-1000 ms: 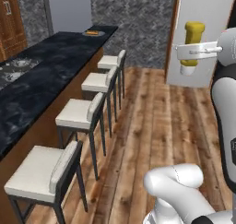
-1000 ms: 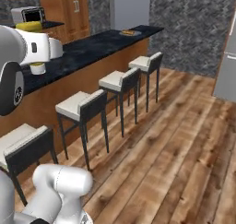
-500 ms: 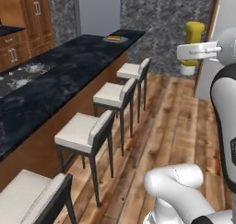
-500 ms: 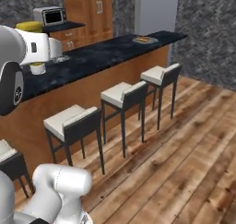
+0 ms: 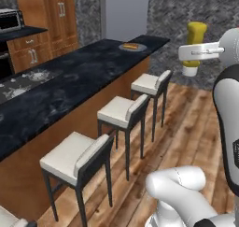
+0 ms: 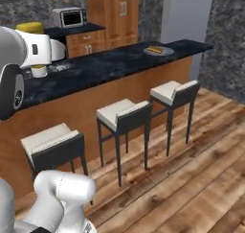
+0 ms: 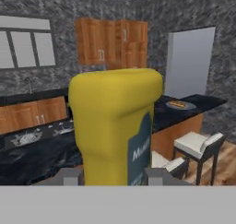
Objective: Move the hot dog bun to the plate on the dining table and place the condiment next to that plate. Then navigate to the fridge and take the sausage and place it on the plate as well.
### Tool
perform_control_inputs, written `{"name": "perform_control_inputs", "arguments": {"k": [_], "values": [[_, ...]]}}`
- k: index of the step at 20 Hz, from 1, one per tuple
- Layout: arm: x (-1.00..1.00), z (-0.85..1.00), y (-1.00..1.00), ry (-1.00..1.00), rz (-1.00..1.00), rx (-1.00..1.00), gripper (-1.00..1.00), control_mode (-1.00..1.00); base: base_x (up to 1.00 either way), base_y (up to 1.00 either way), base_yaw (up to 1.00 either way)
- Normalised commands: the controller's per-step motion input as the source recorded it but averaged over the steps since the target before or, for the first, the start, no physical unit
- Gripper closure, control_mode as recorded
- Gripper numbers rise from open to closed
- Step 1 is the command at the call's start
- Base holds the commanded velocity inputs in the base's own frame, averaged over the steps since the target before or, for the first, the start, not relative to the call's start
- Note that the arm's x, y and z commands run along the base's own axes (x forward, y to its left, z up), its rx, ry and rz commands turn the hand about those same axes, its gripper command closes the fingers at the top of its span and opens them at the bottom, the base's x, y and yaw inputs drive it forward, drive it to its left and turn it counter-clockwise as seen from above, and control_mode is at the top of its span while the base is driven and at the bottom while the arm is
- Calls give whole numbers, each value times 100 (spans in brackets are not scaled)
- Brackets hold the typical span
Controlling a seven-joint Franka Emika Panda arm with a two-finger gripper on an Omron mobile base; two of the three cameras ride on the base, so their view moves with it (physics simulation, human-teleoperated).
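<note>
Our arm (image 5: 179, 193) is a chain of rounded, glossy white shells, smooth, with no cables or screws showing. Dark grey to black bands mark the joints between segments, plain on the link at the right edge of the left base view. The tool (image 5: 200, 51) is a slim pale-grey block. In the hand view its two fingertips (image 7: 68, 176) look small, grey and squared.
</note>
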Motion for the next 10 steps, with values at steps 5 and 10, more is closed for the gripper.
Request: {"name": "perform_control_inputs", "arguments": {"k": [5,10], "values": [[0,0,0,0,0,0,100,100,75,-89,32],[0,0,0,0,0,0,100,100,72,-89,33]]}}
